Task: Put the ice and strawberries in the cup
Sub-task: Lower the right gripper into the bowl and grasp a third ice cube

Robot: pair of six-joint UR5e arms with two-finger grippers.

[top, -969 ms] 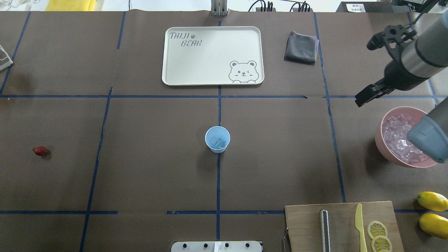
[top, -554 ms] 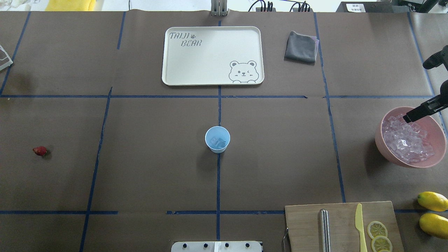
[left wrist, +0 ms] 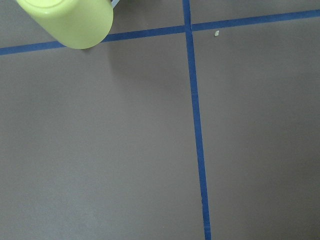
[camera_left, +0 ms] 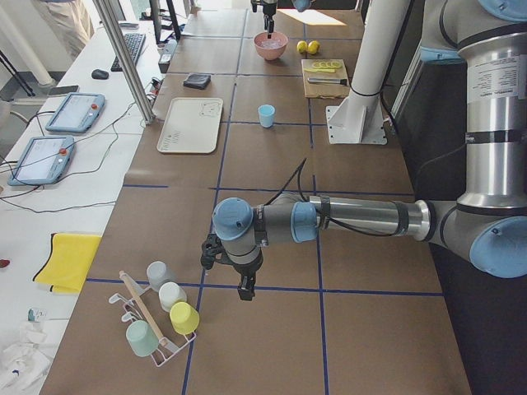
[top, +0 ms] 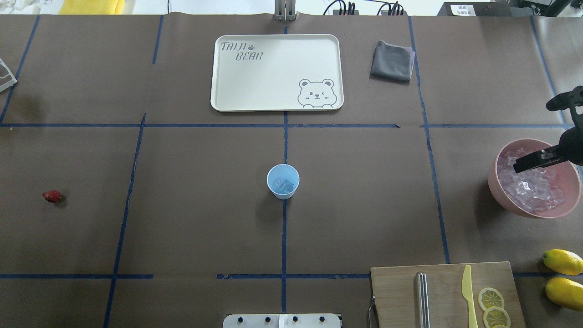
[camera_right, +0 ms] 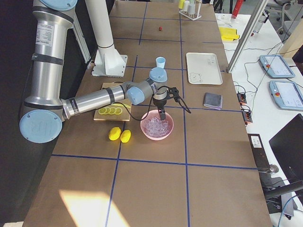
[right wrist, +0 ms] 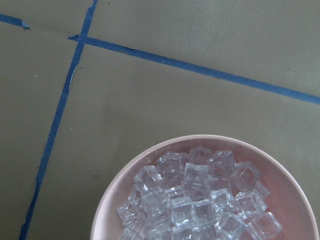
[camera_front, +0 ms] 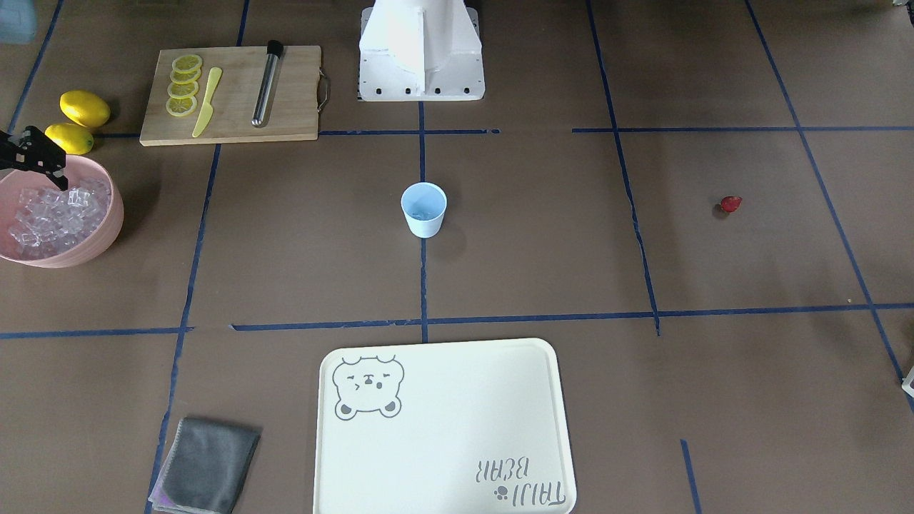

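**Right fingers** (top: 518, 167): they are hanging over the heap of small clear glassy ice cubes (right wrist: 197, 202), at about 10 o'clock inside the rim of the large round pink bowl (top: 493, 180) in the overhead view. No view is showing the gap between them plainly. Whether they are parted or closed, and whether a cube is between them, cannot be told. The wrist camera is looking down on the heap and showing no fingertip.

**Left fingers** (camera_left: 245, 290): they are pointing down over the bare brown counter (top: 364, 205) at the robot's far left end, near a wire rack of upturned cups (camera_left: 160, 325). Their opening cannot be told.

**Task items:** the small light blue tapered plastic cup (top: 283, 181) is standing upright at the counter's centre, with a few cubes lying in its bottom. The bowl is standing at 3 o'clock from it, well apart. The single small dark red strawberry (top: 52, 196) is lying on the counter at 9 o'clock from the cup, also well apart.

**Handling, as a judgement:** the cubes are looking hard, light and slick. A hold across two opposite flat faces of a top cube is advisable, since a corner hold is likely to squirt it out. The berry is probably soft and easily bruised, so it is calling for a light pinch across its widest part. The cup is looking light and easy to tip, so releases are best made above its mouth, clear of the rim.
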